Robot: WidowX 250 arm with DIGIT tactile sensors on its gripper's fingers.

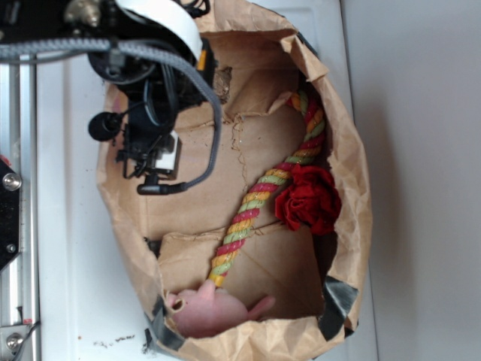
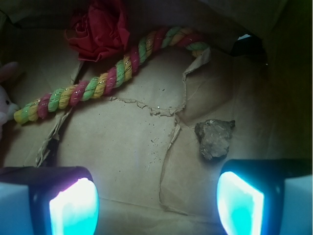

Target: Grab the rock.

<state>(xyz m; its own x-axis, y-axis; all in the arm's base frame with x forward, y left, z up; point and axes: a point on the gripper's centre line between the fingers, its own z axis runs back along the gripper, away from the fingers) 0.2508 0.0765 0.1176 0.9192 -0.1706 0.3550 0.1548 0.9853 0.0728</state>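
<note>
The rock (image 2: 214,138), a small rough brown-grey lump, lies on the torn brown paper floor of the bag. My gripper (image 2: 156,196) hovers over the paper, open, with nothing between its glowing pads (image 2: 73,205). The rock sits just beyond the right finger (image 2: 239,203) and slightly outside the gap. In the exterior view the arm (image 1: 150,90) reaches into the bag's top left corner, and the rock (image 1: 223,84) shows as a dark speck at its edge. The fingertips are hidden there.
A striped rope (image 2: 105,81) runs diagonally across the bag floor. A red fabric flower (image 2: 100,27) lies beside it, and a pink plush toy (image 1: 214,310) rests at the bag's near end. Crumpled paper bag walls (image 1: 353,188) ring everything.
</note>
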